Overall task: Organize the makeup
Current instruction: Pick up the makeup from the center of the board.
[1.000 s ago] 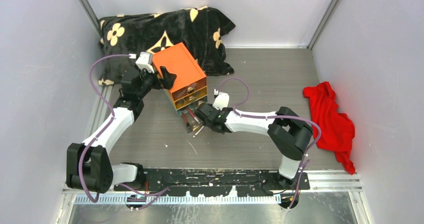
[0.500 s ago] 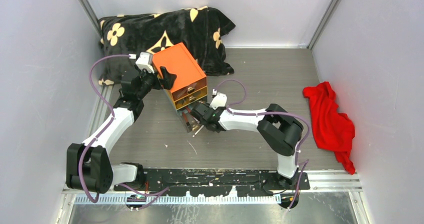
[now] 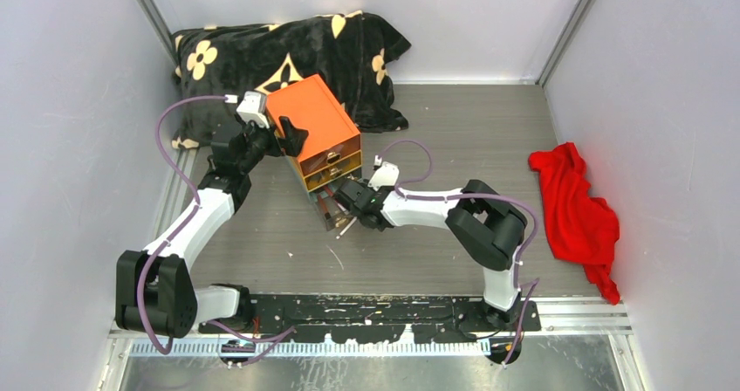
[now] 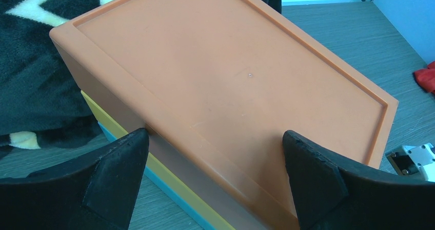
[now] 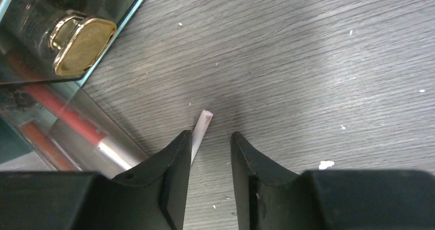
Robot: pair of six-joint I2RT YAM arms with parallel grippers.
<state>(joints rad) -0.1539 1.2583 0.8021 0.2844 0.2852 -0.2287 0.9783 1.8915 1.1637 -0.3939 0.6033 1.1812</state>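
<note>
The orange box (image 3: pixel 312 125) stands at the back left with its lowest clear drawer (image 3: pixel 330 211) pulled out. The drawer (image 5: pixel 36 107) holds thin red pencils (image 5: pixel 56 109). A thin white pencil (image 5: pixel 201 126) lies on the table beside the drawer, its tip by my right gripper's left finger (image 5: pixel 174 160); it also shows in the top view (image 3: pixel 345 229). My right gripper (image 5: pixel 211 148) is narrowly open just above the table, the white pencil's tip between the jaws. My left gripper (image 4: pixel 218 181) is open wide over the box's top edge (image 4: pixel 225 86). Other makeup is out of view.
A black flowered blanket (image 3: pixel 279 55) lies behind the box. A red cloth (image 3: pixel 576 208) lies at the right wall. A gold drawer knob (image 5: pixel 82 45) sits just left of the right gripper. Grey walls close in the table on three sides.
My right gripper has slid a little left toward the open drawer and its elbow has shifted left. The left arm and the box have not moved.
</note>
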